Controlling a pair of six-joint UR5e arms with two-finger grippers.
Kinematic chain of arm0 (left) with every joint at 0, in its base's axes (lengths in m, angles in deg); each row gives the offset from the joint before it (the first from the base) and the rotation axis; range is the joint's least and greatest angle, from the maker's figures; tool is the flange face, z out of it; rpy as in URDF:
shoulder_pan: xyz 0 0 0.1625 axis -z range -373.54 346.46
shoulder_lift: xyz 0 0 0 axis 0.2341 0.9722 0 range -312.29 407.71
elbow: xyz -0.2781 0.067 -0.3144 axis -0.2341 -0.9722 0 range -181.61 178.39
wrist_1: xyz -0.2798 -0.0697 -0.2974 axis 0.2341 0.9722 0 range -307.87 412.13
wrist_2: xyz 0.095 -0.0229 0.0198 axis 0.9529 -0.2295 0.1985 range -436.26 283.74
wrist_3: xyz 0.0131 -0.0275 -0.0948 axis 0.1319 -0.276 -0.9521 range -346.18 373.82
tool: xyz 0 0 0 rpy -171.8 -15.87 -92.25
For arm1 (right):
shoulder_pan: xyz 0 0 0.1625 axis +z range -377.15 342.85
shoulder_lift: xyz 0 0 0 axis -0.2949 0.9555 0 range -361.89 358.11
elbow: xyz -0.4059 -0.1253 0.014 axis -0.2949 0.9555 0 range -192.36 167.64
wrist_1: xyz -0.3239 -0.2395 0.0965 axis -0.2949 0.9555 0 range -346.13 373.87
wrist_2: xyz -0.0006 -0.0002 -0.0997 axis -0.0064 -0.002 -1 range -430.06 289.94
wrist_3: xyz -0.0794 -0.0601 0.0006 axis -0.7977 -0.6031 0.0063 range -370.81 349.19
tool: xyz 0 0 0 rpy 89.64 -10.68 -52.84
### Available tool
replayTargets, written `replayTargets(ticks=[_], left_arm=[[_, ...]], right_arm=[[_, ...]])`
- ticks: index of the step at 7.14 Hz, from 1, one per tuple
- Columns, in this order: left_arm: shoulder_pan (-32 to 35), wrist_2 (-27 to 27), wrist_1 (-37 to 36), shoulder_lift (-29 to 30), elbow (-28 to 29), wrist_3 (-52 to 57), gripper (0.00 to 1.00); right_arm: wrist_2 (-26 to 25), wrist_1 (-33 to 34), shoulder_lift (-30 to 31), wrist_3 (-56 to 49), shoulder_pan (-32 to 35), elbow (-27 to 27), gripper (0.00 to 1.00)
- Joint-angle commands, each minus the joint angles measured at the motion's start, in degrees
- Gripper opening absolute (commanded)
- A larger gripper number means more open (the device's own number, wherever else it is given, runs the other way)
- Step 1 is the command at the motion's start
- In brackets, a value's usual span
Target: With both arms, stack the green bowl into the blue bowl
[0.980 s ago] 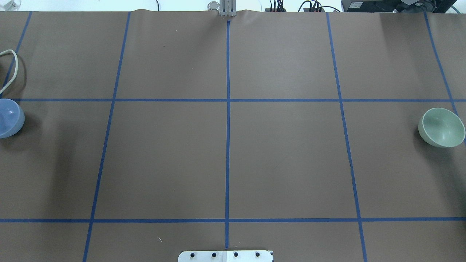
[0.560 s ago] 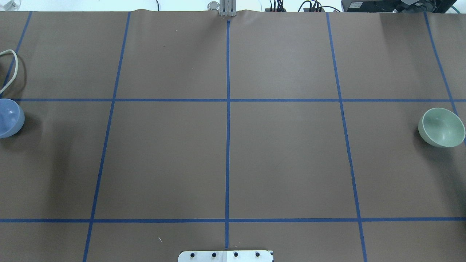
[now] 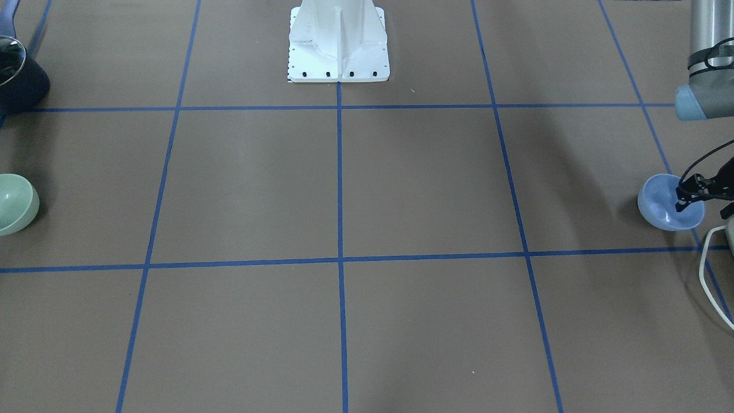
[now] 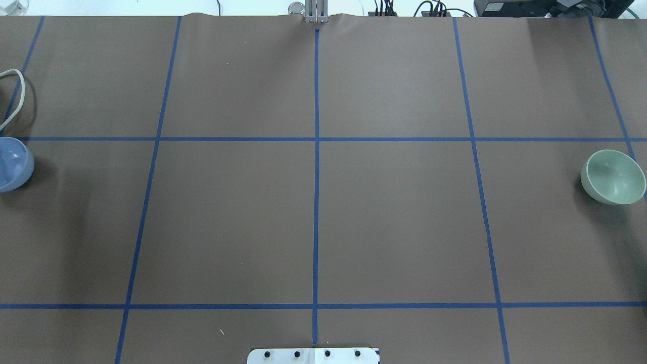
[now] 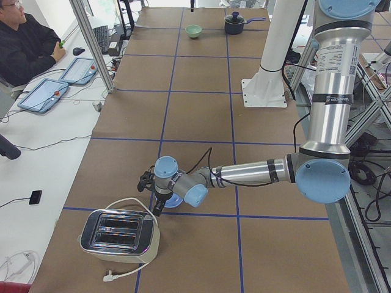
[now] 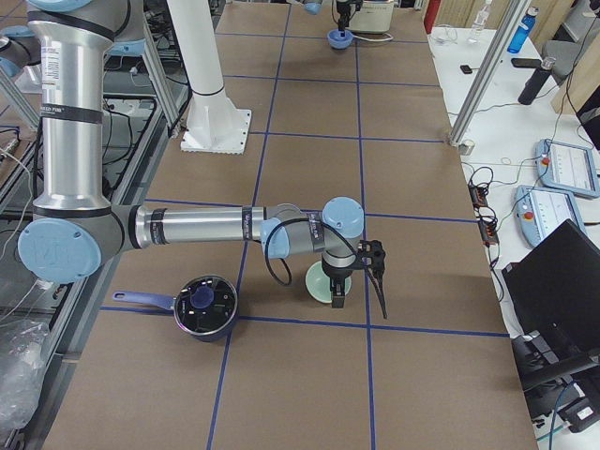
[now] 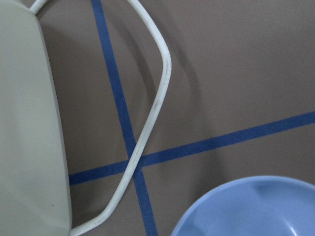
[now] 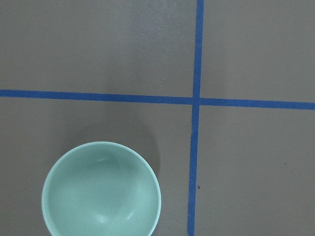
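Observation:
The blue bowl (image 3: 659, 203) stands upright at the table's left end; it also shows in the overhead view (image 4: 12, 164) and the left wrist view (image 7: 251, 209). My left gripper (image 3: 703, 207) is open above the bowl's rim. The green bowl (image 4: 613, 177) stands upright at the right end and shows in the right wrist view (image 8: 101, 189). My right gripper (image 6: 361, 305) hangs beside the green bowl (image 6: 319, 281) and shows only in the exterior right view, so I cannot tell if it is open.
A toaster (image 5: 119, 235) with a white cord (image 7: 157, 98) stands just beyond the blue bowl. A black pot with a blue handle (image 6: 204, 305) stands near the green bowl. The white pedestal (image 3: 338, 43) is at the near middle. An operator (image 5: 24, 43) sits at the side.

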Motion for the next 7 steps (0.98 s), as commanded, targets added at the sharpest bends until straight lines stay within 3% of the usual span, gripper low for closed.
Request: replayTargets(ticks=[1, 4, 5, 7], left_arm=[[-1.3, 0.0, 0.2, -0.2, -0.1, -0.2, 0.98], [-1.3, 0.0, 0.7, -0.2, -0.1, -0.2, 0.97], [-1.3, 0.0, 0.7, -0.2, -0.2, -0.1, 0.85], [-1.3, 0.0, 0.7, -0.2, -0.4, 0.2, 0.42]], right_arm=[[-0.1, 0.2, 0.0, 0.0, -0.3, 0.4, 1.00], [-0.1, -0.3, -0.2, 0.5, -2.7, 3.2, 1.00], [0.0, -0.3, -1.2, 0.5, -2.8, 3.9, 0.99], [0.1, -0.3, -1.3, 0.5, -2.7, 4.0, 0.99]])
